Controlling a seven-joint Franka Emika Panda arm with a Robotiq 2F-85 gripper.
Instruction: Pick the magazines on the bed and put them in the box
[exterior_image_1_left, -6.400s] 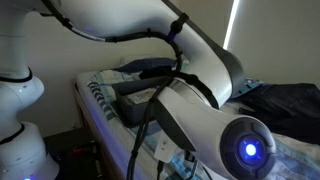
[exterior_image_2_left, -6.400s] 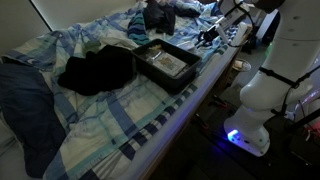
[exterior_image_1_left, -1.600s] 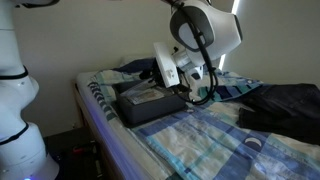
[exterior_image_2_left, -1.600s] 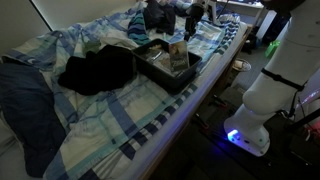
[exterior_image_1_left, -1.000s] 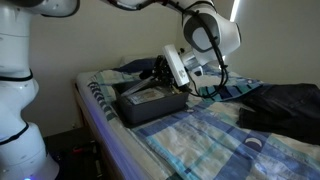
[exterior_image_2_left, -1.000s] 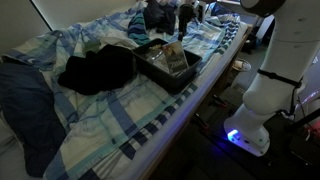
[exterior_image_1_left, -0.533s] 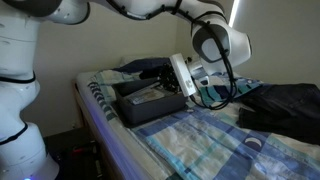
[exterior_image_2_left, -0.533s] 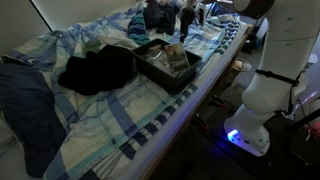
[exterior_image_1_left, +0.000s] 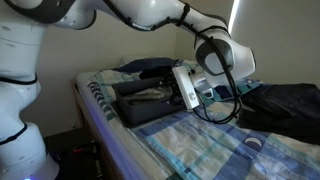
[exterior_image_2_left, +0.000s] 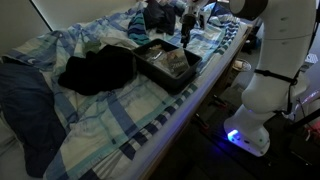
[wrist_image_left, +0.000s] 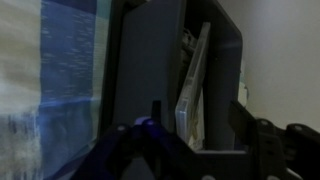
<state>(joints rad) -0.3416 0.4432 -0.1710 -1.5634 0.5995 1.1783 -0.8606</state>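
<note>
Dim room, plain pale wall (exterior_image_1_left: 110, 35) behind the bed (exterior_image_1_left: 200, 140), narrow bright vertical strip of light (exterior_image_1_left: 233, 15) above the bed's far edge, dark floor (exterior_image_2_left: 180, 160) beside the bed's striped edge.

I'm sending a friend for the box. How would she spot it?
On the checked bed, look near the edge beside the white robot. The box is dark, rectangular, low-walled, holding a booklet; the black heap next to it is shapeless cloth.

arm (exterior_image_1_left: 130, 15): glossy white shells | black cables (exterior_image_1_left: 214, 106) | blue base light (exterior_image_2_left: 232, 137)
</note>
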